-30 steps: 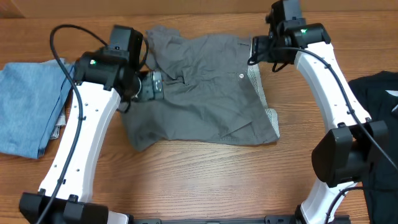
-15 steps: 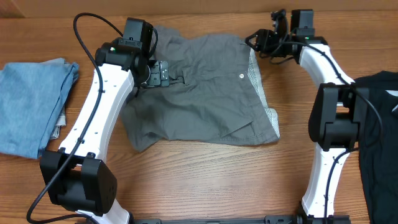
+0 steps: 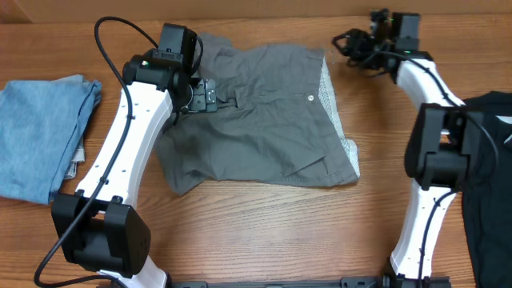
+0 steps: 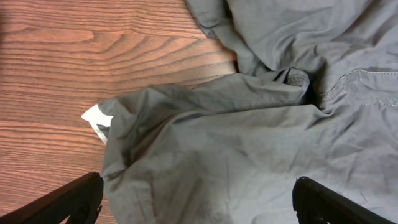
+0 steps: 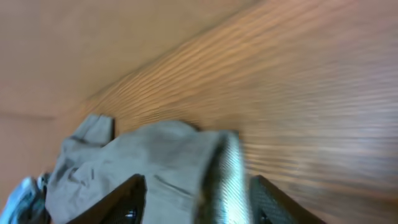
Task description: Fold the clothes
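Overhead, the grey shorts [image 3: 264,120] are lying spread across the bench [image 3: 256,232]. The left fingers [image 4: 71,199] are hanging over their 10 o'clock corner, and the right fingers [image 5: 130,199] are sitting off the cloth toward 2 o'clock. The left pair is standing wide apart and the right pair part open, both gripping nothing. Only the left wrist view is showing a small white patch [image 4: 96,118] at the cloth's edge.

My brown wood table [image 3: 264,232]
I see wavy lines in it under soft light, and a plain tan wall [image 3: 256,6] behind.
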Robot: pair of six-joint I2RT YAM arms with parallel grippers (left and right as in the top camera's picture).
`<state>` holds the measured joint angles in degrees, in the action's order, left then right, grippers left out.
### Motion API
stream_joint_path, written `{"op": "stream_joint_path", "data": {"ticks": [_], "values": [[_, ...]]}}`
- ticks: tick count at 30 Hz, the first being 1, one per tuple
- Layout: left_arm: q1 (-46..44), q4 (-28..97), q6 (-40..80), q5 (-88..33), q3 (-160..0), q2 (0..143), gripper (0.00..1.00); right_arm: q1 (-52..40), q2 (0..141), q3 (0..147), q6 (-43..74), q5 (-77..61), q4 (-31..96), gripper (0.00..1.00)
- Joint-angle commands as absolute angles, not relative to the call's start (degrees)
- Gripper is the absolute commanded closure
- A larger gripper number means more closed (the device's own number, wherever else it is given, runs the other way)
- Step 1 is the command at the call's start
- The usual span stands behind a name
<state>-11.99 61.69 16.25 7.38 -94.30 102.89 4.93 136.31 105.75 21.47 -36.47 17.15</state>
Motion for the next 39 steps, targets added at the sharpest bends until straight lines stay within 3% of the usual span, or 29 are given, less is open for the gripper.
{"op": "stream_joint_path", "data": {"ticks": [1, 15, 20, 22, 26, 32, 39], "values": [[-11.92, 61.93, 15.20, 10.81, -93.84, 103.61, 0.00, 2.72, 136.53, 106.83, 22.09, -32.60, 19.62, 0.46], [-11.92, 62.81, 15.20, 10.94, -93.84, 103.61, 0.00, -2.63, 137.25, 106.24, 22.59, -24.49, 20.78, 0.49], [-11.92, 62.78, 15.20, 10.94, -93.84, 103.61, 0.00, -2.85, 140.53, 106.08, 25.80, -28.75, 17.56, 0.51], [-11.92, 62.78, 15.20, 10.94, -93.84, 103.61, 0.00, -2.90, 140.55, 106.10, 26.94, -28.80, 16.21, 0.56], [-11.92, 62.76, 15.20, 10.96, -93.84, 103.61, 0.00, -2.17, 140.55, 106.13, 27.24, -29.26, 12.40, 0.96], [-11.92, 62.67, 15.20, 11.00, -93.84, 103.61, 0.00, 2.07, 139.06, 106.63, 24.64, -36.16, 10.72, 0.96], [-11.92, 62.13, 15.20, 11.03, -93.84, 103.61, 0.00, 2.63, 138.87, 106.63, 16.03, -32.05, 11.38, 0.96]]}}
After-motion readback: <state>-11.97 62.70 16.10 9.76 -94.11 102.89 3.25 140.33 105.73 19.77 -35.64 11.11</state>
